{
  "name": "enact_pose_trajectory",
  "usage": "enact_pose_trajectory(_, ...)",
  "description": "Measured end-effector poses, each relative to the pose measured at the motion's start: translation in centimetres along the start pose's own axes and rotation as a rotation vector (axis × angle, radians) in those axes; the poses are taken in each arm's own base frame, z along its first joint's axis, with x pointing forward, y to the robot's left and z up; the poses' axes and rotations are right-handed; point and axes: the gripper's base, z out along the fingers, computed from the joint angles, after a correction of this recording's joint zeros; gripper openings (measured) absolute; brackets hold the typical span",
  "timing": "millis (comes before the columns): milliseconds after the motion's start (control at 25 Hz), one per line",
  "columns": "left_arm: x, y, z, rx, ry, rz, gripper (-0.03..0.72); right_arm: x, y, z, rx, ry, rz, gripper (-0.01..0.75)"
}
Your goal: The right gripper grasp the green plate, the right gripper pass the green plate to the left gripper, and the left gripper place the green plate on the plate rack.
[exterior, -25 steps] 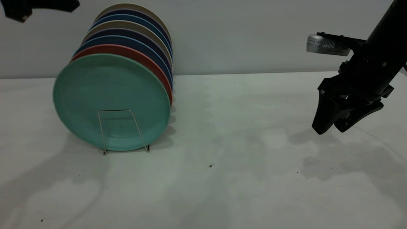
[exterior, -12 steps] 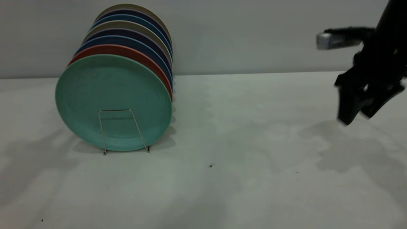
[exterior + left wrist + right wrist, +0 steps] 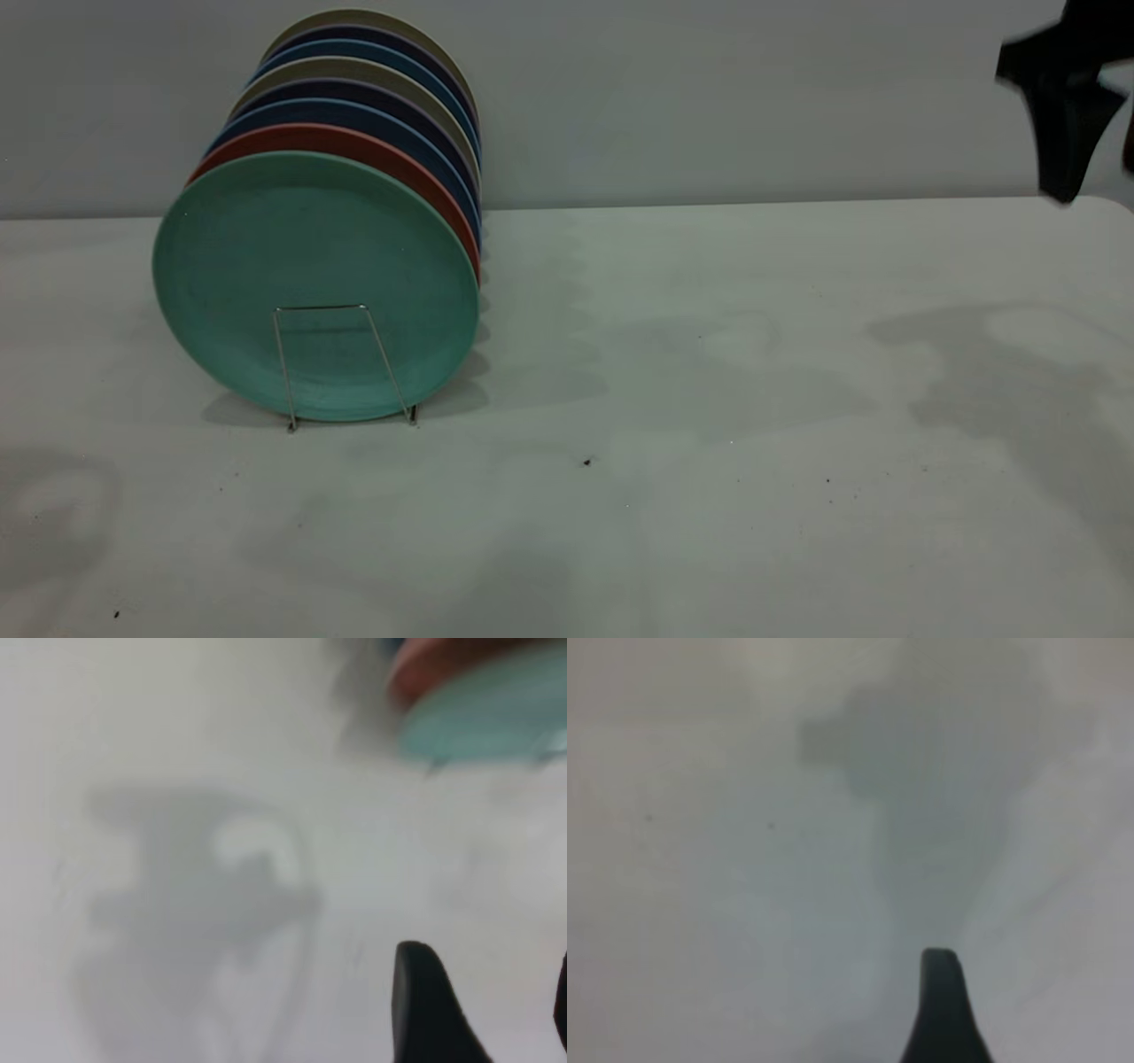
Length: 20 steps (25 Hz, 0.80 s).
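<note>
The green plate (image 3: 314, 283) stands on edge at the front of a row of plates in the plate rack (image 3: 321, 307), behind its front wire loop. It also shows in the left wrist view (image 3: 483, 718), far from the left gripper (image 3: 492, 1010), which is open and empty above bare table and out of the exterior view. The right gripper (image 3: 1096, 182) is high at the far right edge, far from the plate, open and empty. Only one of its fingers (image 3: 941, 992) shows in the right wrist view, over bare table.
Behind the green plate stand a salmon-pink plate (image 3: 354, 140), dark blue plates (image 3: 354, 111) and beige ones, all leaning the same way. The white table (image 3: 673, 399) carries arm shadows and a few dark specks. A grey wall stands behind.
The right gripper has risen and moved right, from just above the table to the top right corner. The left gripper has left the exterior view's top left. The plate stays in the rack.
</note>
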Motion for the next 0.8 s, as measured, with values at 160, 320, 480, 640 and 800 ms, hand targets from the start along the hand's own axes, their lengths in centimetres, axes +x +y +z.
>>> enact_pose_trajectory(160,1.3,0.1,-0.1,-0.012,0.138,-0.003,0.374,2.0,0.3,-4.9,-0.025,-0.095,0.032,0.552)
enact_pose_trajectory(320,2.0,-0.1,-0.7,-0.005,0.187,0.000,0.375,6.1,0.9,-9.0,-0.047,-0.154,0.038,0.552)
enact_pose_trajectory(480,2.8,-0.6,-2.9,-0.008,0.143,0.012,0.375,11.6,1.6,-10.7,-0.066,-0.158,0.034,0.552)
enact_pose_trajectory(640,5.2,-1.2,-5.1,-0.015,0.071,0.023,0.375,17.3,2.6,-11.1,-0.091,-0.159,0.014,0.552)
enact_pose_trajectory(800,8.8,-1.8,-6.0,-0.013,0.037,0.027,0.375,22.1,3.3,-11.4,-0.105,-0.194,-0.006,0.552)
